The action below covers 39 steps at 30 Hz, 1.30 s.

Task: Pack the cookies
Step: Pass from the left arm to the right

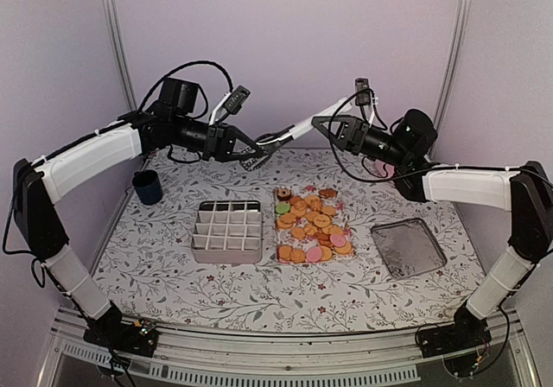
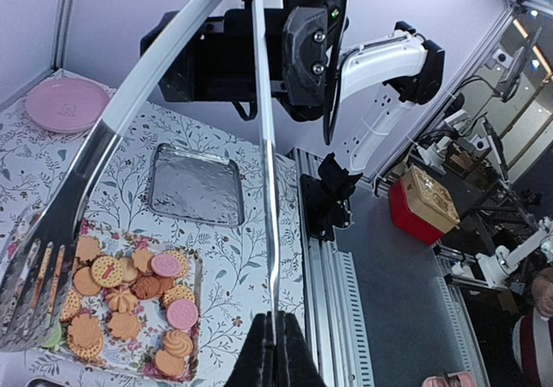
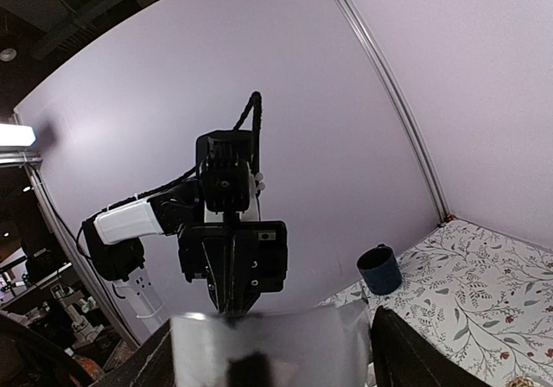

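Both arms are up at the back. The left gripper [image 1: 248, 155] is clamped tight on the white-handled tongs [image 1: 298, 130], and the right gripper [image 1: 331, 128] straddles their handle end (gripping or not, can't tell). The cookies [image 1: 311, 223] lie heaped mid-table between the grid box [image 1: 227, 231] and the foil tray [image 1: 408, 247].

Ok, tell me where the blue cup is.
In the top view the cup stands near the table's left edge, behind and to the left of the grid box.
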Each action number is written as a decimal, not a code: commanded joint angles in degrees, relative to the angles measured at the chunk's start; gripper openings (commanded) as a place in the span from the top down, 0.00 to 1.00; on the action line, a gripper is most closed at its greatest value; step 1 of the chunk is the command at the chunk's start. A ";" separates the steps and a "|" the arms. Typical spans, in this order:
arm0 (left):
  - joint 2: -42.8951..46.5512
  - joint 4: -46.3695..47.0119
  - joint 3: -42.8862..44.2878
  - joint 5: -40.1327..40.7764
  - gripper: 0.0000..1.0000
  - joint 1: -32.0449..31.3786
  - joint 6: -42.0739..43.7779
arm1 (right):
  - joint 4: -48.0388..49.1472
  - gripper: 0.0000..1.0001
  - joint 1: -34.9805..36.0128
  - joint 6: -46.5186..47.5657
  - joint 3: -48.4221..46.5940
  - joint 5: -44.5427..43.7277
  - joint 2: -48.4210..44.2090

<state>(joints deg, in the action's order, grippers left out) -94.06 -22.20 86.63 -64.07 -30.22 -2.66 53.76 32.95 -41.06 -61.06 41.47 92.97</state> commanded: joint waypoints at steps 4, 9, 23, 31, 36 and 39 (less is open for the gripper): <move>1.19 0.26 1.68 1.05 1.00 0.69 2.03 | 2.67 0.29 1.13 -2.53 -3.03 3.90 2.39; 1.08 0.22 1.70 0.71 1.00 0.64 2.12 | 3.06 0.31 1.67 -3.12 -4.03 4.47 3.62; 0.56 0.84 0.90 1.40 1.00 0.60 2.13 | 6.20 0.39 2.21 -5.21 -6.12 4.59 5.34; 0.81 1.10 0.26 2.07 1.00 0.51 1.81 | 12.63 0.37 3.03 -9.71 -6.53 3.03 7.64; 1.11 1.01 0.28 2.04 1.00 0.55 1.84 | 12.86 0.35 3.57 -9.74 -6.77 2.56 8.36; 1.16 0.63 0.25 1.85 1.00 0.51 2.27 | 12.86 0.31 3.53 -9.66 -6.88 2.32 8.28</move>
<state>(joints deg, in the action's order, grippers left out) -94.06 -22.79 86.85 -63.35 -29.69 -1.06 63.07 33.93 -49.52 -65.41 42.00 100.71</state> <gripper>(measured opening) 0.006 0.665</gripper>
